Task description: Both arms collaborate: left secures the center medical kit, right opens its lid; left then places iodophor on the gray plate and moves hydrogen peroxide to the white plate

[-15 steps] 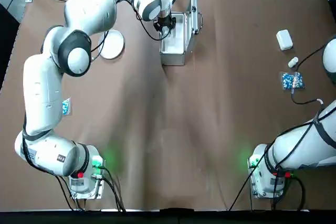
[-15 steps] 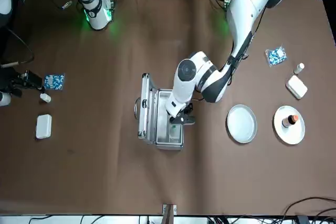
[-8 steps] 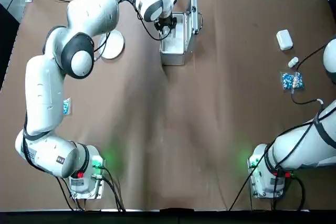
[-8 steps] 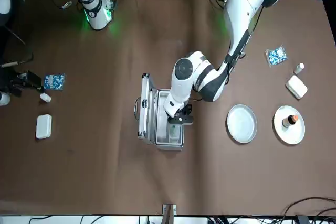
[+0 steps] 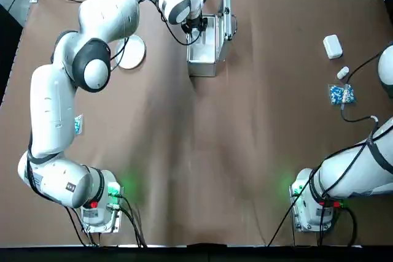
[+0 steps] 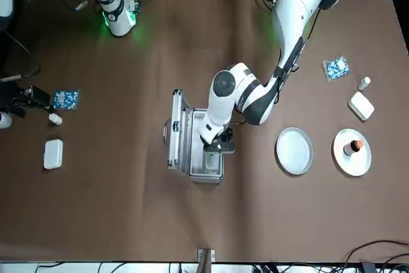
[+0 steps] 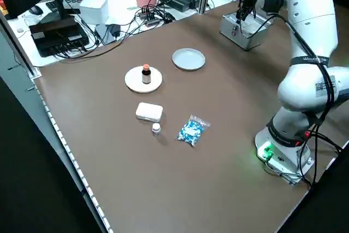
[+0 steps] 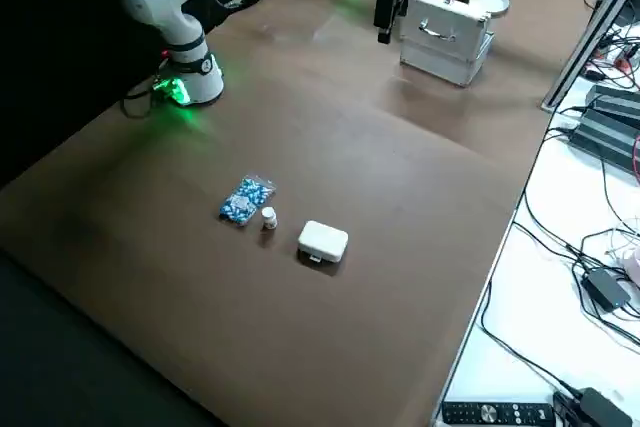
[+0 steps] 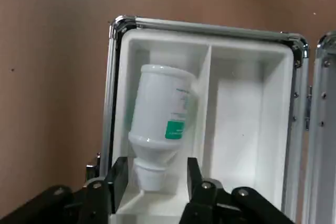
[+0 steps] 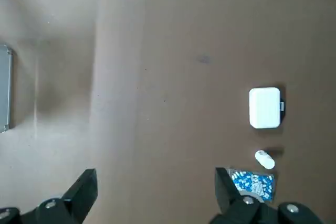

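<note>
Left gripper (image 9: 152,179), spread astride the white plastic bottle's (image 9: 160,124) neck, should pinch there; it looks light and slick.

A: What colours is the medical kit (image 9: 252,103)?
B: White inside, silver edges. The bottle (image 9: 160,124) in it is white with a green label patch.
A: The table (image 5: 245,121)?
B: Brown.
</note>
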Robot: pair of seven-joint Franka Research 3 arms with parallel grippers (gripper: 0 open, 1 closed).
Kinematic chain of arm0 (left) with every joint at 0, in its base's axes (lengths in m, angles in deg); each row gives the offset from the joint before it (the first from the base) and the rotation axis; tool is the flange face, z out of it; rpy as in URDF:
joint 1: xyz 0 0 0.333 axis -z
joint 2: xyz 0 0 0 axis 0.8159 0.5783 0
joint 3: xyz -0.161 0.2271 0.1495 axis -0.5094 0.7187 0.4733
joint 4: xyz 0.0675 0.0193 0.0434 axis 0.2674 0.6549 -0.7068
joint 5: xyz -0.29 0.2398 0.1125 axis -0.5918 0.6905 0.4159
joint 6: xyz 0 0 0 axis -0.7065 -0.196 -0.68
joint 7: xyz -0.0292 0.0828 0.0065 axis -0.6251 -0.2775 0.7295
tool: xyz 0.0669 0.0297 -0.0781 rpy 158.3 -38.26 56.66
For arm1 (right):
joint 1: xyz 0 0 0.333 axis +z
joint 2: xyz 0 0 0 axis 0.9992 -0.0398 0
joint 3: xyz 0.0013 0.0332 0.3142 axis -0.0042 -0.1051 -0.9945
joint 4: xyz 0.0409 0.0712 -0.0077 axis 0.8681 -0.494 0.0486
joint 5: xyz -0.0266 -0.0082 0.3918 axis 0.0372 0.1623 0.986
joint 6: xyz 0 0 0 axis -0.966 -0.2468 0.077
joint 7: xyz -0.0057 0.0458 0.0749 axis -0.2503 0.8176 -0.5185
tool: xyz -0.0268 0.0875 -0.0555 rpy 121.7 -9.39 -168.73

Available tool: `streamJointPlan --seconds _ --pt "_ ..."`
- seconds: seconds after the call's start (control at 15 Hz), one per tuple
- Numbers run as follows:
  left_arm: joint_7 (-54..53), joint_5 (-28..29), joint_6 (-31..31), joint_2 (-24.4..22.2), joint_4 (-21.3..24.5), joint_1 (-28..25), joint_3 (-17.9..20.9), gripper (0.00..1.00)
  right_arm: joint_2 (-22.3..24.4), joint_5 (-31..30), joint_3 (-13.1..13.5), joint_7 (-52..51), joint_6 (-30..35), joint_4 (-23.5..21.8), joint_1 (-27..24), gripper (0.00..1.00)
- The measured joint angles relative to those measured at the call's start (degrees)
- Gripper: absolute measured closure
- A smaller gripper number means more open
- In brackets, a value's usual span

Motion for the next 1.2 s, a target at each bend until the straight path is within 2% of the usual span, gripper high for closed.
streamJointPlan --seconds 0.47,0.73,1.2 --pt "0.00 0.00 -0.87 0.84 -0.05 0.73 0.87 0.47 0.01 0.00 0.00 0.00 0.00 0.00 -0.09 0.01" --pt "0.00 0.00 -1.04 0.94 -0.32 2.26 2.72 0.55 0.01 0.00 0.00 -0.01 0.00 0.00 -0.10 0.01" --pt "0.00 0.00 -1.64 1.32 -0.67 2.41 3.48 0.56 0.04 0.00 -0.07 -0.01 0.01 0.00 -0.09 0.01"
